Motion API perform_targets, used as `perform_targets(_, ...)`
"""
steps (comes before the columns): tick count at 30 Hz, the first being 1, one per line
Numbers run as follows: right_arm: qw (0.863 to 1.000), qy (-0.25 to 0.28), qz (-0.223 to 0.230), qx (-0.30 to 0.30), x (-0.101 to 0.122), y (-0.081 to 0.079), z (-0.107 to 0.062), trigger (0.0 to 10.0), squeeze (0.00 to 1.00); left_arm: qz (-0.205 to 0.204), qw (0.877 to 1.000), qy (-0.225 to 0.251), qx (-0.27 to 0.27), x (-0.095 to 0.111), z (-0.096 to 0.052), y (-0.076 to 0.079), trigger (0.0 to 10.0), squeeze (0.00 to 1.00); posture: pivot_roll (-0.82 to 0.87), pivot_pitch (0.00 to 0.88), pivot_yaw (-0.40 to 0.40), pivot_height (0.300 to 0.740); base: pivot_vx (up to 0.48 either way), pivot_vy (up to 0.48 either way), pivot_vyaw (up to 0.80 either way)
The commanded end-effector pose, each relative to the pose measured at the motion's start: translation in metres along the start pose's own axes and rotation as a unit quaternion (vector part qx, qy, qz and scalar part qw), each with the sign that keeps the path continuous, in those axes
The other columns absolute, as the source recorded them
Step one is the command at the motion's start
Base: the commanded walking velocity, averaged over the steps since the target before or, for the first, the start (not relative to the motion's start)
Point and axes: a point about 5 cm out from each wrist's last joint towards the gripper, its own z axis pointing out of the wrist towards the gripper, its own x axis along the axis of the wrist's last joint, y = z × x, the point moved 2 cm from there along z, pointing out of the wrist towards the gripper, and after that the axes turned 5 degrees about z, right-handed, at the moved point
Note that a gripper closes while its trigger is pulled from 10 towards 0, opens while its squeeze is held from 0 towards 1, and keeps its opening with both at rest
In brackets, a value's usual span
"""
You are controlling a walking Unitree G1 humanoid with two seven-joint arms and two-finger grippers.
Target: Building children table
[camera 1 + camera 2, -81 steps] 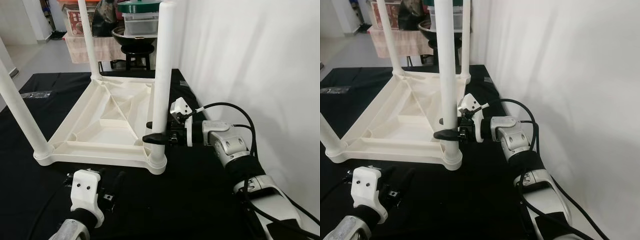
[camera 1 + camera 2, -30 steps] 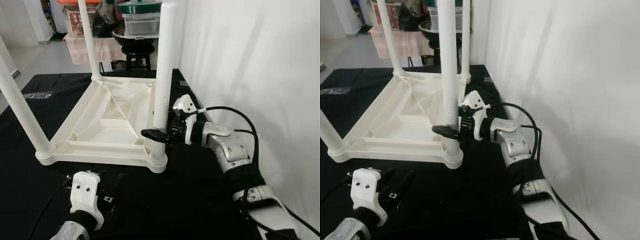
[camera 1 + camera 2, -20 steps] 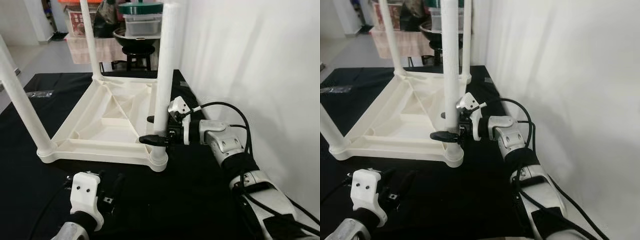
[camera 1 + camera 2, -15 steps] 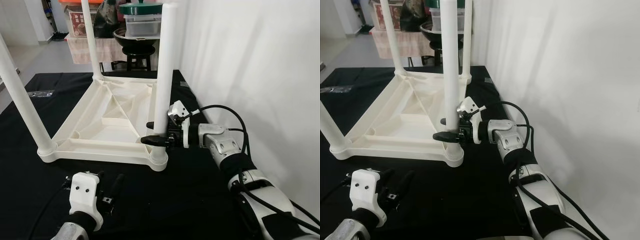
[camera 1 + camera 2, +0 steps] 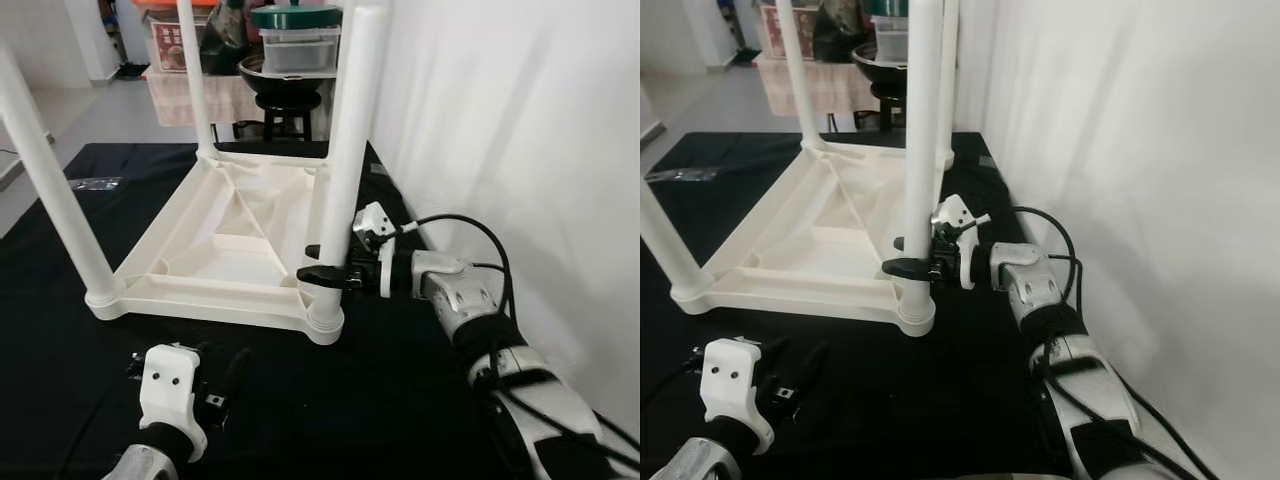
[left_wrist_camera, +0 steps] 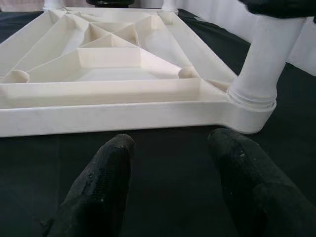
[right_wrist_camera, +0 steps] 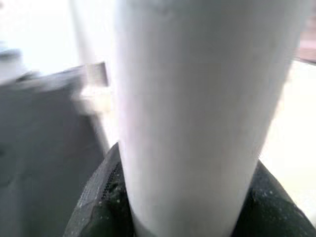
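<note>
Nearest the robot, the left gripper (image 5: 222, 380) rests low over the black cloth (image 5: 400, 380), its two fingers (image 6: 106, 173) spread with nothing between them, aimed at the near edge of the table top (image 5: 225, 235) and apart from it (idle, by the look of it, and perhaps kept close in case the frame needs steadying).

Just beyond, the white plastic table lies upside down on the cloth, ribbed underside up, so that each leg can be dropped into a corner socket from above. The near right leg (image 5: 345, 160) stands upright in its socket (image 5: 325, 322). The right gripper (image 5: 325, 268) reaches in from the wall side and pinches this leg a little above the socket, one black finger on each side; the right wrist view shows the white post pressed between the dark pads. That low hold probably serves to seat or twist the leg home.

Farther back, the near left leg (image 5: 55, 190) and a far leg (image 5: 197, 80) stand upright in their corners. Behind the cloth sit a stool (image 5: 290, 105) and stacked boxes (image 5: 295, 45).
</note>
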Motion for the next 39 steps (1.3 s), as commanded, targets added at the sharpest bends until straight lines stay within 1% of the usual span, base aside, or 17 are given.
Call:
perform_targets(1,0.99,-0.025,0.022,-0.136,-0.018,0.002,-0.002,0.0,0.0,0.002,1.0,-0.006,-0.003,-0.003,0.0,-0.001,10.0,0.0,0.02,0.0,-0.047,0.74,0.0,0.0,0.0)
perform_targets(2,0.976,-0.043,0.039,-0.208,-0.034,-0.013,-0.002,0.0,0.0,0.002,1.0,-0.007,-0.005,-0.003,0.001,-0.001,10.0,0.0,0.02,0.0,-0.044,0.74,0.0,0.0,0.0)
perform_targets(3,0.972,-0.056,0.019,-0.225,-0.039,-0.027,0.0,0.0,0.0,0.003,1.0,-0.007,-0.008,-0.003,0.002,0.0,10.0,0.0,0.01,0.0,-0.04,0.74,0.0,0.0,0.0)
perform_targets(14,0.98,-0.064,0.012,-0.188,-0.032,-0.033,0.018,0.0,0.0,0.004,1.0,-0.003,-0.004,-0.001,0.003,-0.002,10.0,0.0,0.03,0.0,-0.042,0.74,0.0,0.0,0.0)
perform_targets(15,0.983,-0.066,0.022,-0.171,-0.032,-0.036,0.02,4.6,0.0,0.005,1.0,-0.002,-0.004,0.0,0.004,-0.003,10.0,0.0,0.02,0.0,-0.039,0.74,0.0,0.0,0.0)
perform_targets(16,0.983,-0.066,0.022,-0.171,-0.032,-0.036,0.02,4.6,0.0,0.005,1.0,-0.002,-0.004,0.0,0.004,-0.003,10.0,0.0,0.02,0.0,-0.039,0.74,0.0,0.0,0.0)
perform_targets(17,0.988,-0.054,0.029,-0.145,-0.026,-0.039,0.023,10.0,0.93,0.005,1.0,-0.003,-0.006,-0.001,0.005,-0.002,10.0,0.0,0.02,0.0,-0.034,0.74,0.0,0.0,0.0)
perform_targets(18,0.988,-0.054,0.029,-0.145,-0.026,-0.039,0.023,10.0,0.93,0.005,1.0,-0.003,-0.006,-0.001,0.005,-0.002,10.0,0.0,0.02,0.0,-0.034,0.74,0.0,0.0,0.0)
perform_targets(19,0.994,-0.036,0.041,-0.094,-0.017,-0.043,0.026,10.0,1.0,0.005,1.0,-0.003,-0.009,-0.001,0.006,-0.001,10.0,0.0,0.02,0.0,-0.034,0.74,0.0,0.0,0.0)
perform_targets(22,0.998,-0.004,0.048,-0.041,0.001,-0.044,0.025,10.0,1.0,0.005,1.0,-0.003,-0.01,-0.001,0.006,-0.001,10.0,0.0,0.02,0.0,-0.036,0.74,0.0,0.0,0.0)
perform_targets(23,0.999,0.005,0.051,-0.008,0.009,-0.038,0.022,10.0,0.61,0.006,1.0,-0.001,-0.008,0.0,0.007,-0.001,10.0,0.0,0.04,0.0,-0.045,0.74,0.0,0.0,0.0)
perform_targets(24,0.998,0.006,0.063,0.022,0.016,-0.033,0.02,10.0,0.0,0.006,1.0,0.0,-0.006,0.001,0.007,-0.002,10.0,0.0,0.04,0.0,-0.045,0.74,0.0,0.0,0.0)
perform_targets(26,0.997,0.01,0.043,0.06,0.025,-0.028,0.016,10.0,0.0,0.006,1.0,0.0,-0.005,0.001,0.007,-0.002,10.0,0.0,0.04,0.0,-0.047,0.74,0.0,0.0,0.0)
perform_targets(27,0.993,0.006,0.013,0.12,0.034,-0.025,0.011,10.0,0.0,0.007,1.0,0.001,-0.004,0.001,0.007,-0.002,10.0,0.0,0.05,0.0,-0.049,0.74,0.0,0.0,0.0)
perform_targets(30,0.984,-0.01,0.004,0.178,0.038,-0.023,0.007,10.0,0.0,0.007,1.0,0.001,-0.003,0.001,0.007,-0.003,10.0,0.0,0.06,0.0,-0.052,0.74,0.0,0.0,0.0)
perform_targets(38,0.968,-0.045,0.0,0.248,0.04,-0.02,0.005,10.0,0.0,0.008,1.0,0.002,0.001,0.002,0.007,-0.004,10.0,0.0,0.07,0.0,-0.058,0.74,0.0,0.0,0.0)
perform_targets(39,0.965,-0.055,0.003,0.258,0.039,-0.02,0.006,7.2,0.0,0.008,1.0,0.002,0.002,0.002,0.007,-0.004,10.0,0.0,0.07,0.0,-0.058,0.74,0.0,0.0,0.0)
